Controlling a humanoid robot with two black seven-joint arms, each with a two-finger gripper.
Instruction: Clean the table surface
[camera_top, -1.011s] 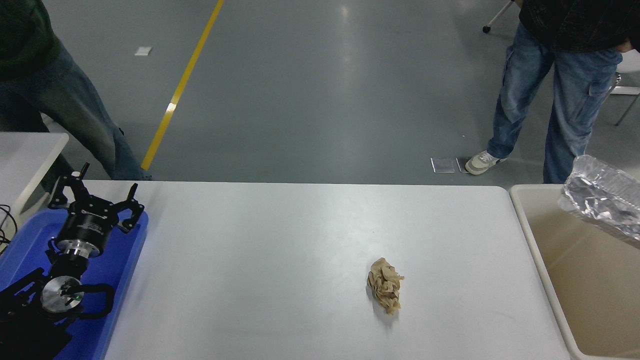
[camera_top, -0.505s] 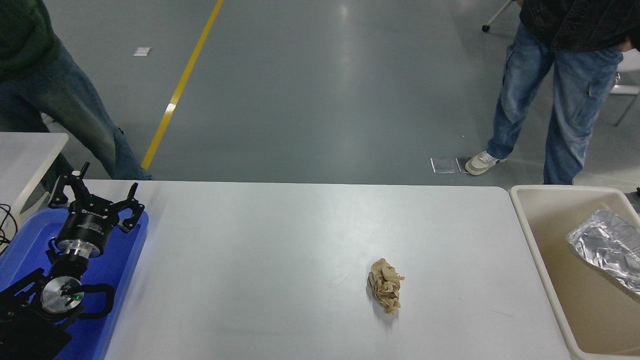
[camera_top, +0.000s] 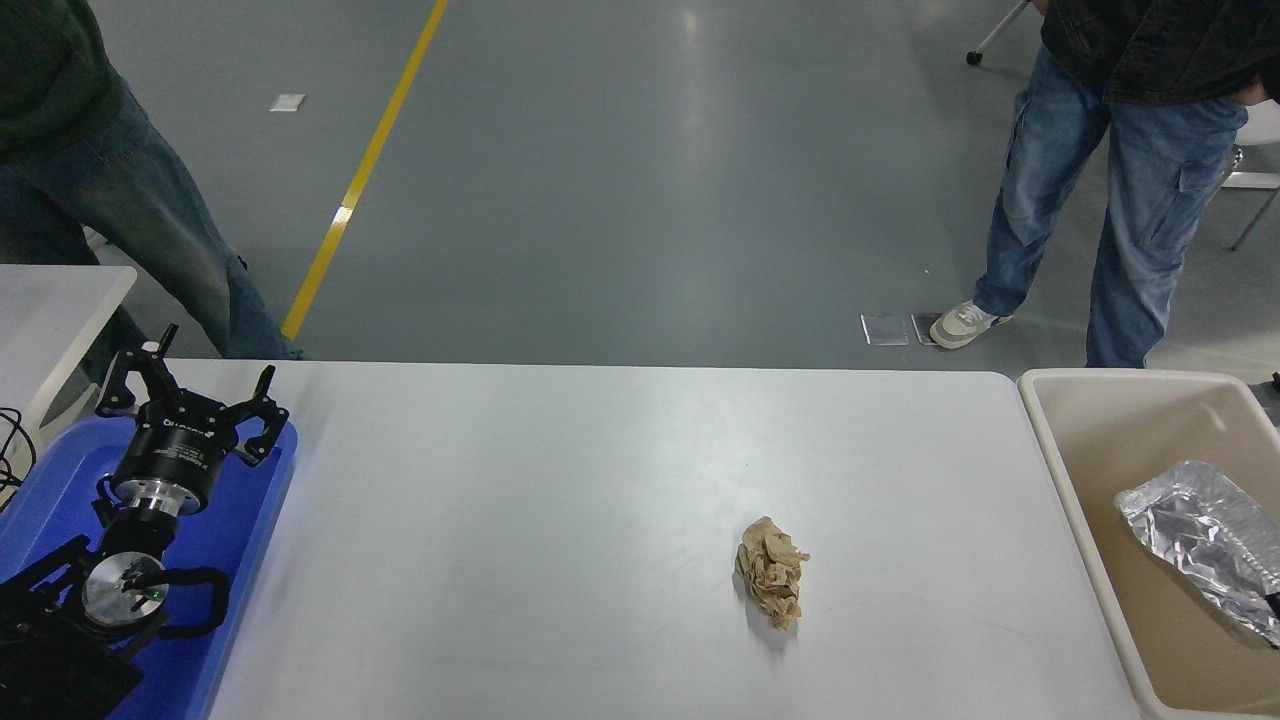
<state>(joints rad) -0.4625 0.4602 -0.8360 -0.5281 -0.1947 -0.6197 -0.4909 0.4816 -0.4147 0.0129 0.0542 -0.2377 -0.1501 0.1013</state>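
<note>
- left gripper (camera_top: 190, 400) parked at the desk's far-left corner, over the blue tray (camera_top: 240, 560); fingers spread wide, holding nothing. judged idle, kept out of the working area.
- right gripper: only a dark sliver shows at the right edge, by the foil in the bin. cannot tell whether it is open or closed.
- crumpled brown paper (camera_top: 771, 572) lies loose on the table surface (camera_top: 520, 520), toward the near-right part, well apart from both tray and bin. it is the only litter seen on the desk, so judged the next item to clear.
- beige bin (camera_top: 1085, 560) stands just beside the desk's right edge; crumpled foil tray (camera_top: 1200, 535) is being lowered inside by the right gripper. placement judged to suit short drops from the desk.
- beyond the far edge, two persons stand on the grey floor, one at far left (camera_top: 130, 200), one at far right (camera_top: 1110, 180), both clear of the desk.
</note>
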